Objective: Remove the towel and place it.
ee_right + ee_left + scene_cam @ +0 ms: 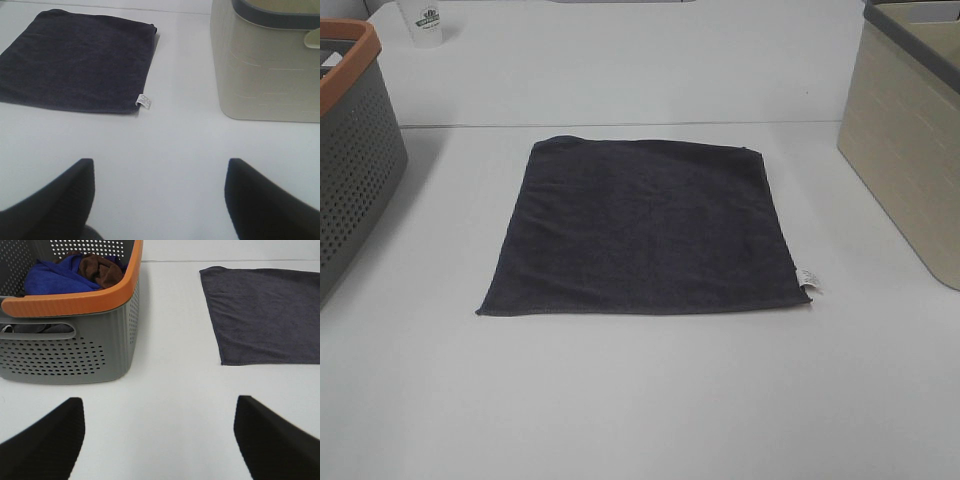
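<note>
The dark charcoal-navy towel (645,230) lies flat and spread out on the white table, with a small white tag (809,278) at its near right corner. It also shows in the left wrist view (265,312) and in the right wrist view (75,62). Neither gripper shows in the exterior high view. My left gripper (159,437) is open and empty above bare table, short of the towel's near left corner. My right gripper (159,197) is open and empty above bare table, short of the tag corner.
A grey perforated basket with an orange rim (350,150) stands at the left; it holds blue and brown cloths (75,272). A beige bin with a grey rim (910,140) stands at the right. A white cup (425,22) stands at the back left.
</note>
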{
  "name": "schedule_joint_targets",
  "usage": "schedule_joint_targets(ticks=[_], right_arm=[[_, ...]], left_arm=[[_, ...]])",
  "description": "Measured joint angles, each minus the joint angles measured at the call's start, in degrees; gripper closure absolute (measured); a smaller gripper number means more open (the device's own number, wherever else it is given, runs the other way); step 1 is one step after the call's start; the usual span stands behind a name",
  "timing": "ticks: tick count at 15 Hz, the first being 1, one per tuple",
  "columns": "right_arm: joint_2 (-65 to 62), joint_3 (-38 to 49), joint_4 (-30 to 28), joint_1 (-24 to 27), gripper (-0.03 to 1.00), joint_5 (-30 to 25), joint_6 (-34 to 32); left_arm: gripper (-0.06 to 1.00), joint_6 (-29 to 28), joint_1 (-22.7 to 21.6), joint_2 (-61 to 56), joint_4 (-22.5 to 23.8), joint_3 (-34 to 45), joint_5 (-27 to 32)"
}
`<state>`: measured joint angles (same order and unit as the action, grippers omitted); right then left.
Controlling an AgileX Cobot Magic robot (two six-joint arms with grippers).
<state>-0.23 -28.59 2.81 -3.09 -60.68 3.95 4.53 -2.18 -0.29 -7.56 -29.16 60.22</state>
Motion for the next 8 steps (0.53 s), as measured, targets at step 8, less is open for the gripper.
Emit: schedule_joint_targets(ticks=[8], right_arm=[[0.0, 0.0, 0.0, 0.0, 0.25, 0.0, 0.0]], left_arm=[[0.18, 0.0, 0.0, 0.0, 0.0, 0.0, 0.0]])
